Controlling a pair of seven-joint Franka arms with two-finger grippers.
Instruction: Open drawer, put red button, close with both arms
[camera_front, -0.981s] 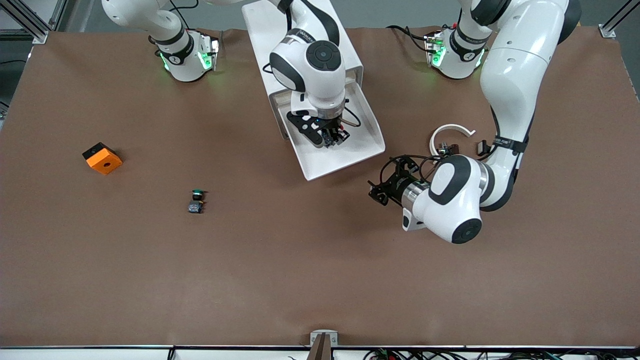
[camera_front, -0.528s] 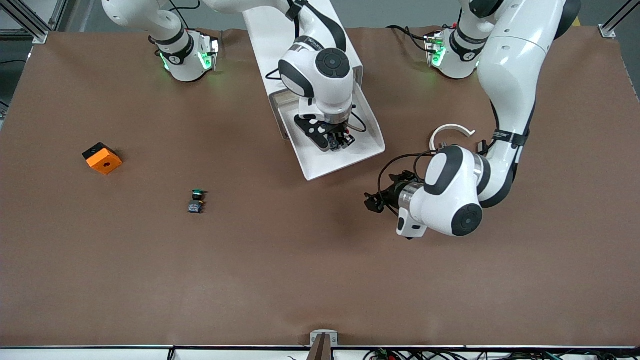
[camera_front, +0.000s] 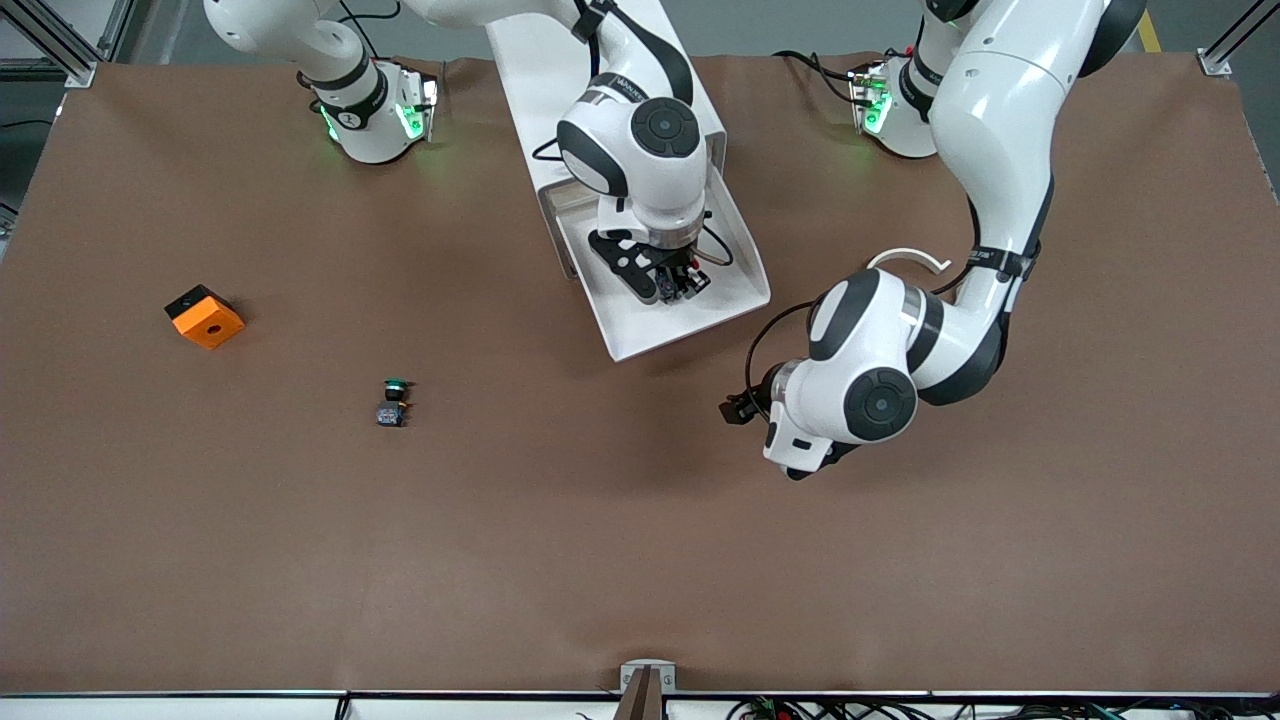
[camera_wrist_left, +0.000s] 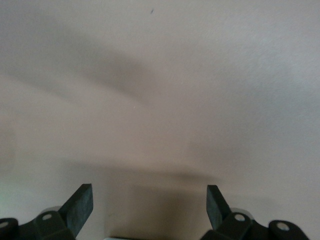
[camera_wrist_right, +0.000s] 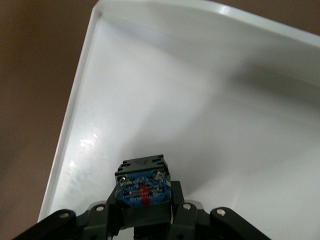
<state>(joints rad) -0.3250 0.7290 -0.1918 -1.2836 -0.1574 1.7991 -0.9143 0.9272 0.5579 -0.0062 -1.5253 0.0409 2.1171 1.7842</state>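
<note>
Inside the open white drawer (camera_front: 690, 300) the red button (camera_wrist_right: 142, 187) is held clamped by the right gripper (camera_front: 668, 283), while at its four o'clock the left gripper (camera_wrist_left: 149, 207) is spread open over the brown desk (camera_front: 560, 540).

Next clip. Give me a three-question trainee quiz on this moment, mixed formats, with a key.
1. True or false: the right gripper is over the open drawer.
2. What does the right gripper hold? A) orange block B) red button C) green-capped switch
3. Fill in: the left gripper, over bare table toward the left arm's end, has its fingers ____.

Key: 1 true; 2 B; 3 open.
</note>
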